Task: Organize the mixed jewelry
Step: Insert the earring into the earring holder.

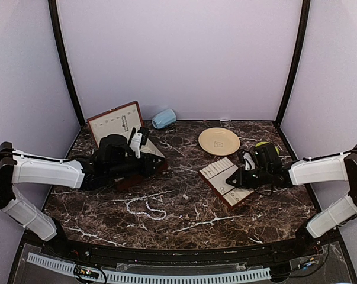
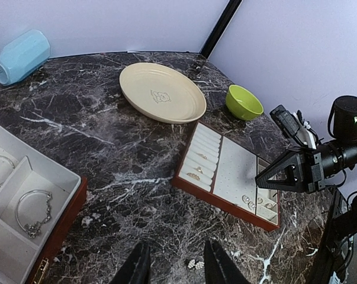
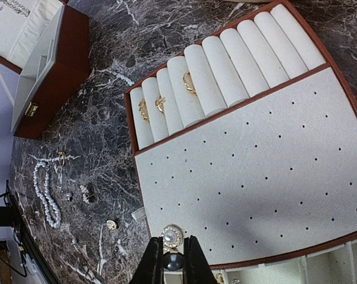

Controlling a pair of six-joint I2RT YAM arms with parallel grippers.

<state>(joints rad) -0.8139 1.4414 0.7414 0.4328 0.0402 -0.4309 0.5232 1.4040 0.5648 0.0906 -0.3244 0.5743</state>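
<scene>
Closest to me, near the front edge of the dark marble desk (image 1: 255, 219), the pearl strand (image 1: 145, 207) lies in a loose loop. A few tiny loose pieces (image 3: 83, 193) are scattered beside it, none of them sorted yet. A little further in, a small sparkly earring (image 2: 195, 264) sits on the bare stone. The left pincer (image 2: 177, 248) hangs above it with its fingers spread and nothing between them.

To the right, the right pincer (image 3: 172, 257) is pressed together on a pearl stud (image 3: 171, 236). It holds the stud over the near edge of the slotted tray (image 3: 243, 177), just above the cream panel dotted with pinholes. Three rings (image 3: 189, 83) already sit in the tray's padded rolls. Off to the left the red-brown box (image 1: 107, 127) stands open, with a chain bracelet (image 2: 33, 207) in one of its cream compartments. Behind all this are the plate (image 1: 205, 142), the green bowl (image 2: 244, 102) and the blue cup (image 1: 164, 118), which lies on its side by the back wall.

I'd say the step in hand is seating that stud in the earring panel. It looks fiddly. The post has to line up with one pinhole and come straight down before the fingers let go, or the stud will tip over on the felt. The left arm seems set for the loose earring next, and would need to drop squarely and close low against the stone.
</scene>
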